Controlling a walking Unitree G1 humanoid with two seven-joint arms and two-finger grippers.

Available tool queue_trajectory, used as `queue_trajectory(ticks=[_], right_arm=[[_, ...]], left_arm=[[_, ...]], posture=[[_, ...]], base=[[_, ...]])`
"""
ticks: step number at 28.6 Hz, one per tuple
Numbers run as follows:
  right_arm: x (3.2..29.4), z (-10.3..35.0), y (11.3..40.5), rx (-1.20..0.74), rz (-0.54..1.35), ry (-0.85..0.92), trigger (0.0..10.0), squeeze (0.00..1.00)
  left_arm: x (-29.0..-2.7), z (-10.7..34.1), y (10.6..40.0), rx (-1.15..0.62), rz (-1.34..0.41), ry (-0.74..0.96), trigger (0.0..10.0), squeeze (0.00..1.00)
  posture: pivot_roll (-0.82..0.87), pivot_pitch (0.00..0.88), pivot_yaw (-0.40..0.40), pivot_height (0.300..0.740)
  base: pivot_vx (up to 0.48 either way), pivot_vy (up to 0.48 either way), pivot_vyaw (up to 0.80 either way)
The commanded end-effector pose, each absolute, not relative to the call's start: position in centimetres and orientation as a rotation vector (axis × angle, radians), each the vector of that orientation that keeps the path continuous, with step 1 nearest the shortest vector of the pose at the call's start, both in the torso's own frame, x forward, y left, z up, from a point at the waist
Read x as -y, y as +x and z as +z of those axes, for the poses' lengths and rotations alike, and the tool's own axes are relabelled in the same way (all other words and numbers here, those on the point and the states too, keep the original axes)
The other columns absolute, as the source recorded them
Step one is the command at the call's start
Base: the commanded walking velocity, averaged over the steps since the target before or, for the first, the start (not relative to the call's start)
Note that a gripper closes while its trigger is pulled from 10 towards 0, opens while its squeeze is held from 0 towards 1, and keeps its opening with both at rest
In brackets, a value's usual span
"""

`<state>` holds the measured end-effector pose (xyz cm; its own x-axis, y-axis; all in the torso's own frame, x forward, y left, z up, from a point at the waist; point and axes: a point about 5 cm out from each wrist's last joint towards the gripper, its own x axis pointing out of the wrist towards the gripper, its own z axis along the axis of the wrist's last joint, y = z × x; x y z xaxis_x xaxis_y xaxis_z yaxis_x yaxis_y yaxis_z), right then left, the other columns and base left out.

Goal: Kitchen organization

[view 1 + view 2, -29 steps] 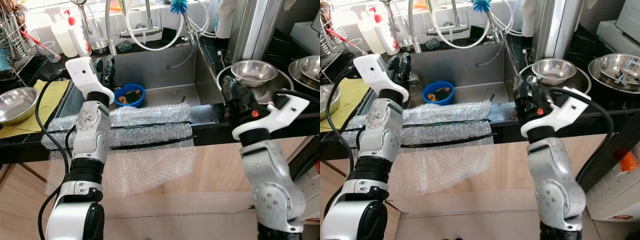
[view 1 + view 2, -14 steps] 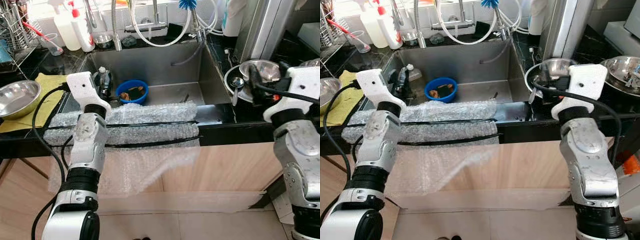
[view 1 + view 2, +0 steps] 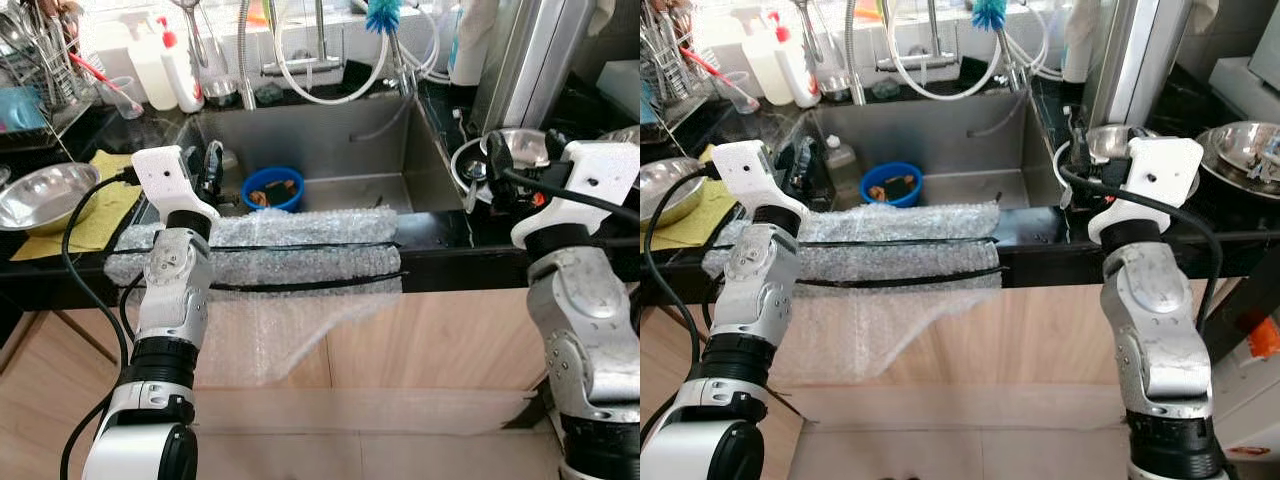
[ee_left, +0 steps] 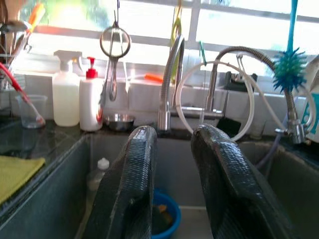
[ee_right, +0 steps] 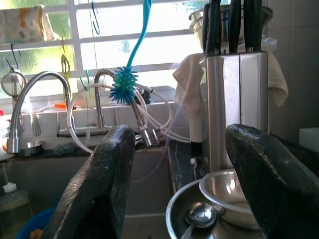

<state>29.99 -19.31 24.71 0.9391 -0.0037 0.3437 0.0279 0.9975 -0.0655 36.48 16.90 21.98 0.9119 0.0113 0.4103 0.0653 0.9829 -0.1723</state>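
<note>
A blue bowl (image 3: 273, 187) with food scraps sits in the steel sink (image 3: 330, 140). My left gripper (image 3: 212, 165) hovers at the sink's left edge, beside a small bottle (image 3: 840, 155); its fingers (image 4: 134, 169) stand a little apart with nothing between them. To the right of the sink, my right gripper (image 3: 1080, 150) is raised over the counter and is wide open. It faces stacked steel bowls (image 5: 229, 194) with a spoon (image 5: 199, 215) in the lower one. Bubble wrap (image 3: 270, 245) drapes over the sink's front edge.
Another steel bowl (image 3: 45, 195) rests on a yellow cloth (image 3: 85, 215) at the left, with a dish rack (image 3: 40, 80) behind it. Soap bottles (image 3: 175, 75) and taps stand behind the sink. A knife block (image 3: 525, 60) rises at the right, with more steel bowls (image 3: 1240, 145) beyond.
My right arm has moved a little sideways by the bowls and turned its gripper toward them. The camera has shifted; the left gripper stays at the sink's left edge.
</note>
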Motion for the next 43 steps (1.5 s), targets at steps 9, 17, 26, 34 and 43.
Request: queue_trajectory(ticks=[9,17,26,34,43], right_arm=[[18.8,24.7,30.3,0.352,-0.023,-0.063,10.0,0.00],[19.2,25.2,30.4,0.369,-0.040,-0.073,10.0,0.00],[18.9,25.5,30.6,0.383,-0.039,-0.064,10.0,0.00],[18.7,25.5,30.5,0.386,-0.032,-0.058,10.0,0.00],[18.3,25.4,30.5,0.387,-0.023,-0.048,10.0,0.00]], left_arm=[[-16.6,22.9,36.9,0.442,-0.040,-0.176,10.0,0.00],[-16.8,23.4,36.8,0.455,-0.038,-0.177,10.0,0.00],[-16.6,23.8,36.8,0.469,-0.041,-0.182,10.0,0.00],[-16.5,24.0,36.8,0.472,-0.043,-0.182,10.0,0.00],[-16.4,24.1,36.7,0.478,-0.048,-0.184,10.0,0.00]], posture=[[-0.09,0.060,0.110,0.740],[-0.08,0.111,0.113,0.740],[-0.08,0.122,0.110,0.740],[-0.08,0.119,0.111,0.740],[-0.08,0.114,0.113,0.740]], base=[[0.288,0.000,0.00],[0.292,0.000,0.00],[0.291,0.000,0.00],[0.292,0.000,0.00],[0.163,0.000,0.00]])
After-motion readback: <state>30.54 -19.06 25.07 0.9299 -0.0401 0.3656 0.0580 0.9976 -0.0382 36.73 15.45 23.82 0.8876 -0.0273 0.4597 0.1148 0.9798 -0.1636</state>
